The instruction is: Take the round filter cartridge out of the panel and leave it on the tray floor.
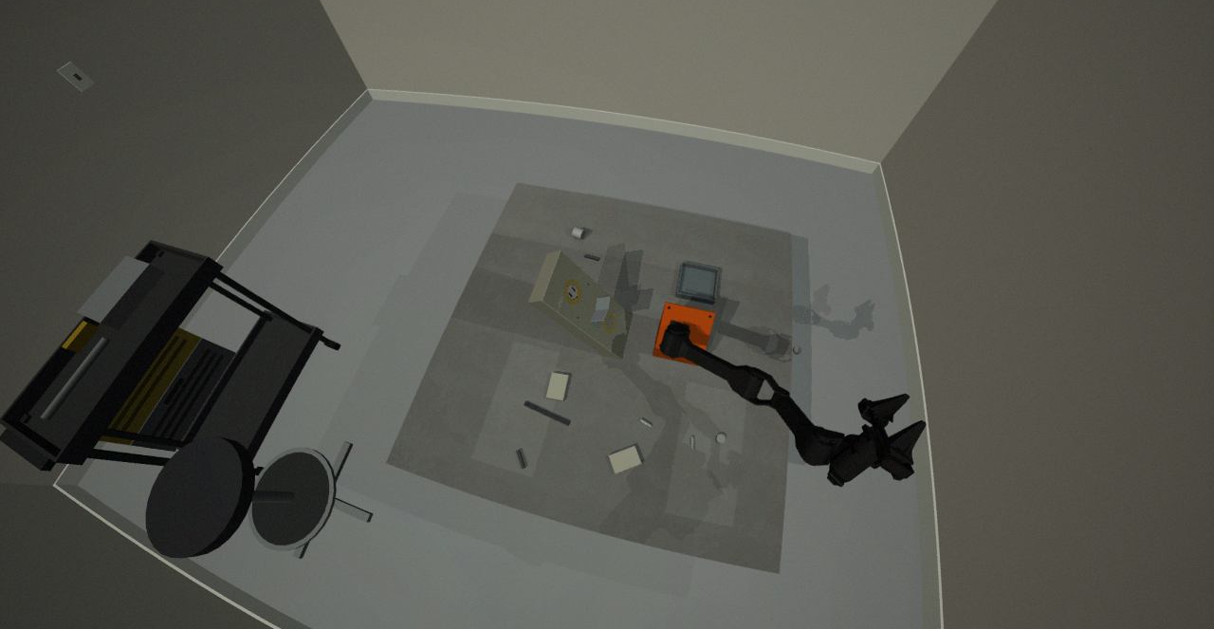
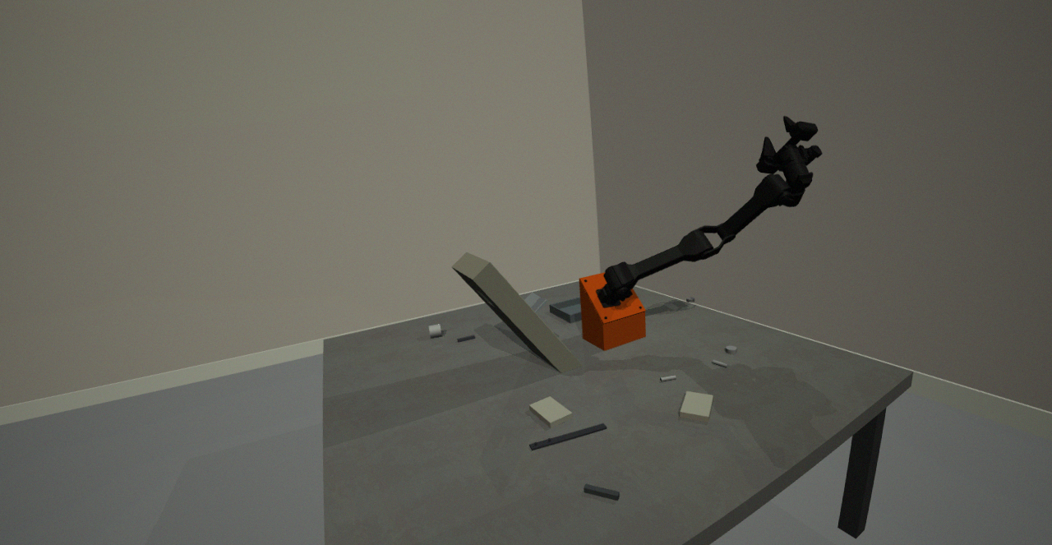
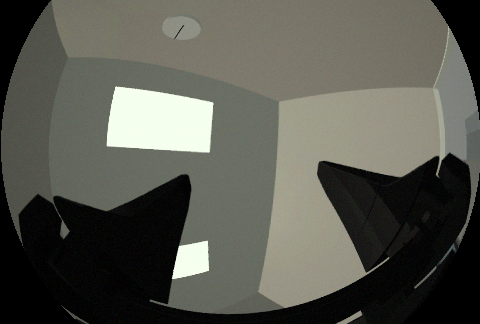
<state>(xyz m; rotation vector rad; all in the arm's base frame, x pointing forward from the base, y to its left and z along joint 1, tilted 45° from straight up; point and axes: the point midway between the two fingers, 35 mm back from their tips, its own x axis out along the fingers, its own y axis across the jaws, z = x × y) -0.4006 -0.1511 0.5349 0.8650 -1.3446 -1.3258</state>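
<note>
The pale service panel (image 1: 587,295) (image 2: 514,311) stands tilted on the table. The round cartridge (image 1: 572,291), light with dark slots, sits in a yellow ring on its face in the top view; that face is hidden in the exterior view. A light plate (image 1: 600,309) stands beside a second yellow ring on the face. The grey-blue tray (image 1: 699,281) (image 2: 565,311) lies behind the arm's base; nothing shows inside it in the top view. My gripper (image 1: 915,410) (image 2: 776,128) (image 3: 256,176) is open and empty, raised high and far from panel and tray.
The orange base (image 1: 700,316) (image 2: 624,331) stands just in front of the tray. Two cream blocks (image 1: 558,384) (image 2: 695,406), a long dark bar (image 1: 547,413) (image 2: 568,436) and a white cylinder (image 1: 578,232) (image 2: 435,330) lie on the table with several small pieces.
</note>
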